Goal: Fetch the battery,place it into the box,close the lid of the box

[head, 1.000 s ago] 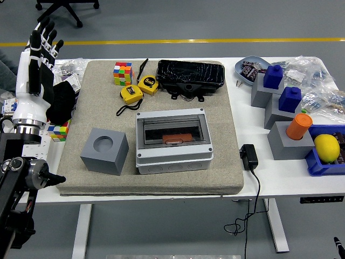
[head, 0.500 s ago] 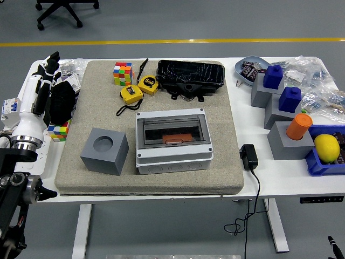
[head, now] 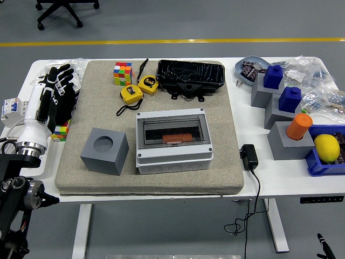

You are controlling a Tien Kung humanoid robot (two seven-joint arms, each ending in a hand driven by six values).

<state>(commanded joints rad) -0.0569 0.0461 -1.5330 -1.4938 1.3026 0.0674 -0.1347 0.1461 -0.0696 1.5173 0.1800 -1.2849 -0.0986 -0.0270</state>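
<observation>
Box (head: pixel 173 141) sits on the grey mat (head: pixel 102 186), roughly mid-mat toward its near edge, long axis running left-right, parallel to the table's (head: pixel 253 113) near edge. Clear lid (head: pixel 172 131) lies flat over the box, closed, handle notch on its near side. Through the lid: an orange-red flat piece, the battery (head: pixel 178 138), inside the box near the front-centre, long axis left-right same as the box; which end is which, can't tell. Left hand (head: pixel 54 94) is over the table's left edge, left of the mat and well apart from the box, fingers (head: pixel 60 77) spread and pointing away from the robot, holding nothing, white forearm running back toward the lower left. Under and beside it is a black object, too hidden to identify, with a small cube (head: pixel 60 130) peeking out at its near side. Grey block (head: pixel 104 150) with a round hole on top sits just left of the box, a gap between them. Behind the box: two yellow tape measures (head: pixel 139 89), a Rubik's cube (head: pixel 122 73) further left, and a black wrapped tray (head: pixel 190 76) at the mat's far edge. Right of the box, off the mat, a black adapter (head: pixel 248 156) with cable hanging over the table edge. Further right: grey blocks (head: pixel 284 140) carrying blue pieces and an orange cylinder (head: pixel 298 125), then a lemon (head: pixel 326 147) in a blue bin. Only a black fingertip of the right hand shows at the bottom right corner, rest of the hand not seen.
</observation>
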